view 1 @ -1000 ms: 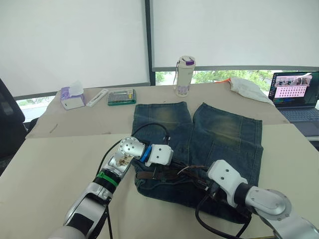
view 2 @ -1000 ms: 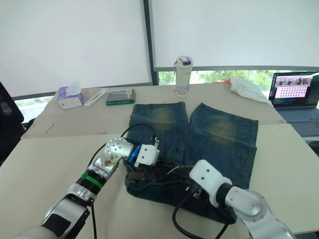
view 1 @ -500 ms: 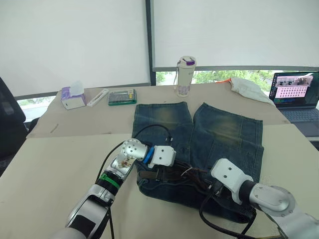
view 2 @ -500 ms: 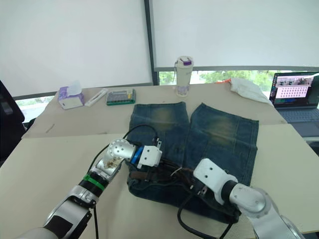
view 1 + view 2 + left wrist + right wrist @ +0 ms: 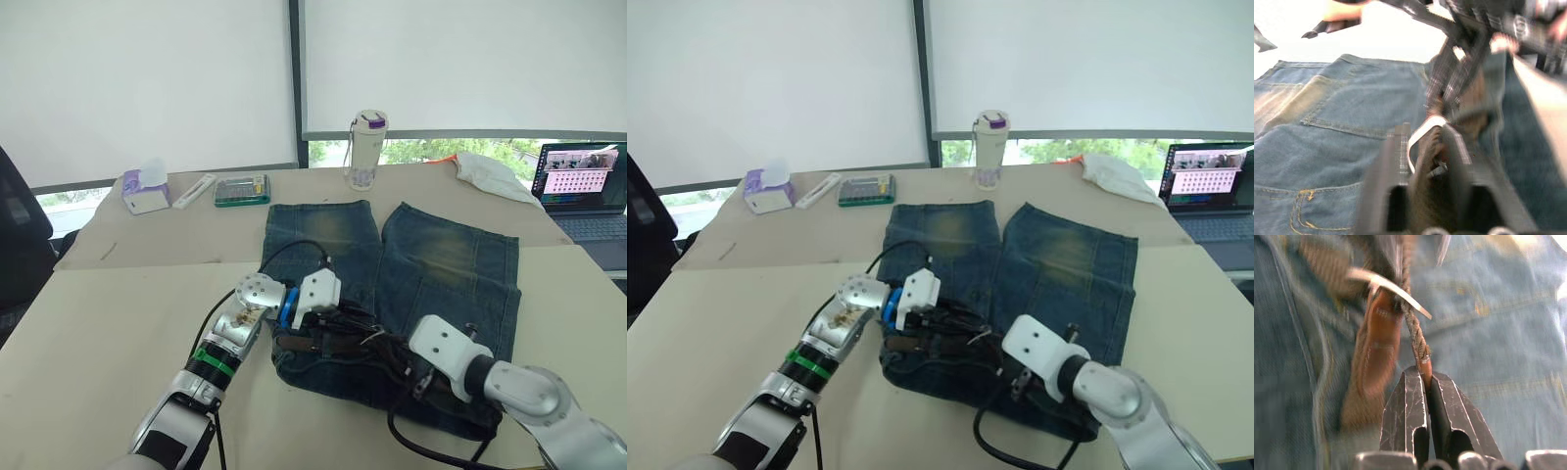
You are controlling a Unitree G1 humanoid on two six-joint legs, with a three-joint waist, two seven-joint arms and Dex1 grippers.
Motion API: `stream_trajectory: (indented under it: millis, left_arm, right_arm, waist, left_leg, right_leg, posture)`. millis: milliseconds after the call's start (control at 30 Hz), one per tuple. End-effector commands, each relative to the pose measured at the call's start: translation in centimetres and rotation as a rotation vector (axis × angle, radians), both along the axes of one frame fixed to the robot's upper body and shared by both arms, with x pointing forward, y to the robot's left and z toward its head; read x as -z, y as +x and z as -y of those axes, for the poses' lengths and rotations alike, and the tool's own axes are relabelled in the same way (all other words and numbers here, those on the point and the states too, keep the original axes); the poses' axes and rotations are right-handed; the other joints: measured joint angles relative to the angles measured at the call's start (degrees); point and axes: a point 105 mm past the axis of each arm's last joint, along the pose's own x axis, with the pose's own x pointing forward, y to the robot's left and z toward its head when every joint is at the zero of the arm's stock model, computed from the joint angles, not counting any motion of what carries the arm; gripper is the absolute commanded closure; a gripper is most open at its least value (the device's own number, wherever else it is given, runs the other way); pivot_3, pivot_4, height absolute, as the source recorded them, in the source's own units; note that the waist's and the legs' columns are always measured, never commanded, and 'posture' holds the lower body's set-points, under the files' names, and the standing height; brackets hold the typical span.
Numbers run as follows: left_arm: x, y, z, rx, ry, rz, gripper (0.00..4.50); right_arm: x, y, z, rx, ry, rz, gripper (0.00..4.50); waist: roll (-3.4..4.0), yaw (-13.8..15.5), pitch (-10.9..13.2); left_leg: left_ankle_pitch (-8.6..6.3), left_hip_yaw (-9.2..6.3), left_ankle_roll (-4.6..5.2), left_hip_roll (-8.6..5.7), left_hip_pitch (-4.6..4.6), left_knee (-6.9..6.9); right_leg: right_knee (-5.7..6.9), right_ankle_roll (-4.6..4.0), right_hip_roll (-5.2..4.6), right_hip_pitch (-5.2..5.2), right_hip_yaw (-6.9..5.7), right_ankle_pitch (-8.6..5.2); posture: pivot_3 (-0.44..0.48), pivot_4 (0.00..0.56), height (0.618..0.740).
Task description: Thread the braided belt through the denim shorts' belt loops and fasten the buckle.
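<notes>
Shorts (image 5: 431, 264) lie flat on table (image 5: 98, 333), legs pointing away from robot, waistband nearest it. Belt (image 5: 338, 345) sits bunched along waistband, between both grippers.

L gripper (image 5: 312, 335) is at left end of waistband; wrist view shows its fingers (image 5: 1393, 166) opening around the brown strap (image 5: 1426, 161), w/ buckle (image 5: 1422, 134) just ahead of the fingertips. Vs 1 s ago: white wrist housing is tipped up and sits a bit further from the robot, over the left leg's top, and the belt bunch under it looks lifted/pulled toward that side. Black cable loop behind it looks much the same.

R gripper (image 5: 1426, 377) is at right part of waistband; its fingers pinched tight on the thin braided tip of belt (image 5: 1415, 340), metal prong (image 5: 1386, 286) crossing strap just beyond. Vs 1 s ago: R wrist sits slightly lower and more over the waistband's right side; a small dark part of it now sticks up at the wrist top.

Can't tell which loops the belt passes through; buckle not fastened.

Unchanged on far side: bottle (image 5: 365, 149), tissue box (image 5: 143, 191), green case (image 5: 240, 190), white cloth (image 5: 490, 174), laptop (image 5: 580, 186).
</notes>
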Motion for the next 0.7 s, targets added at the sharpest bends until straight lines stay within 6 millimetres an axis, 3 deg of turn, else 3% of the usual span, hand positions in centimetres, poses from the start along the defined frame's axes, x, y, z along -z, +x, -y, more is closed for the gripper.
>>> stream_trajectory:
  millis: [33, 67, 100, 167, 233, 300, 433, 700]
  left_arm:
    - [-0.3, -0.4, -2.3, -0.048, -0.035, -0.193, 1.83]
    - [0.3, -0.7, -3.2, -0.059, -0.014, -0.264, 1.53]
    - [0.6, -0.9, -3.8, -0.067, 0.0, -0.312, 1.53]
    - [1.7, -1.4, -4.6, -0.072, 0.05, -0.346, 1.91]
    - [4.5, -2.2, -5.4, -0.072, 0.181, -0.334, 2.53]
    - [5.9, -2.5, -5.8, -0.071, 0.251, -0.317, 3.24]
    - [10.0, -3.0, -7.8, -0.096, 0.43, -0.235, 4.44]
    - [12.3, -2.7, -9.7, -0.163, 0.474, -0.196, 4.44]
  right_arm:
    - [-1.9, -0.6, 0.9, 0.034, -0.037, 0.095, 4.5]
    - [-1.9, -0.9, 1.1, 0.048, -0.037, 0.098, 4.5]
    - [-1.9, -1.1, 1.3, 0.058, -0.035, 0.1, 4.5]
    - [-1.8, -1.5, 1.5, 0.073, -0.039, 0.098, 4.5]
    - [-1.7, -1.8, 1.8, 0.082, -0.051, 0.096, 4.5]
    - [-1.7, -2.0, 2.0, 0.087, -0.055, 0.098, 4.5]
    - [-1.7, -3.0, 3.9, 0.123, -0.13, 0.097, 4.5]
    - [0.4, -5.3, 8.3, 0.256, -0.276, 0.026, 4.5]
  waist:
    - [0.0, -0.43, 0.0]
    - [-0.01, -0.46, 0.01]
    - [0.0, -0.46, 0.01]
    - [0.02, -0.31, 0.0]
    - [0.03, 0.02, 0.0]
    - [0.05, 0.28, -0.02]
    - [0.04, 1.23, -0.02]
    - [0.33, 0.83, -0.44]
  left_leg:
    - [0.0, 0.0, 0.0, 0.0, 0.07, -0.03]
    - [0.0, 0.0, 0.0, 0.0, 0.12, -0.04]
    - [0.0, 0.0, -0.01, 0.0, 0.14, -0.04]
    - [-0.01, 0.01, -0.01, 0.0, 0.18, -0.05]
    - [-0.01, 0.0, -0.01, -0.03, 0.19, -0.04]
    - [-0.01, 0.02, -0.01, -0.05, 0.19, -0.04]
    - [-0.02, 0.02, -0.01, -0.03, 0.19, -0.05]
    - [-0.14, 0.11, 0.05, 0.14, 0.4, -0.12]
  right_leg:
    - [0.07, 0.01, 0.01, 0.01, 0.01, -0.01]
    - [0.16, 0.02, 0.01, 0.0, 0.03, -0.01]
    - [0.19, 0.02, 0.01, -0.01, 0.04, -0.02]
    - [0.22, 0.03, 0.0, 0.01, 0.04, -0.03]
    - [0.18, 0.03, -0.03, 0.04, 0.03, -0.04]
    - [0.08, 0.03, -0.05, 0.08, 0.04, -0.04]
    - [-0.07, 0.02, -0.06, 0.12, 0.04, -0.03]
    - [-0.13, 0.04, 0.03, 0.32, 0.1, -0.06]
  posture:
    - [0.0, 0.15, 0.74]
    - [0.0, 0.15, 0.74]
    - [0.0, 0.15, 0.74]
    - [0.0, 0.15, 0.74]
    - [0.0, 0.15, 0.74]
    - [0.0, 0.15, 0.74]
    - [0.0, 0.15, 0.74]
    - [0.0, 0.15, 0.74]
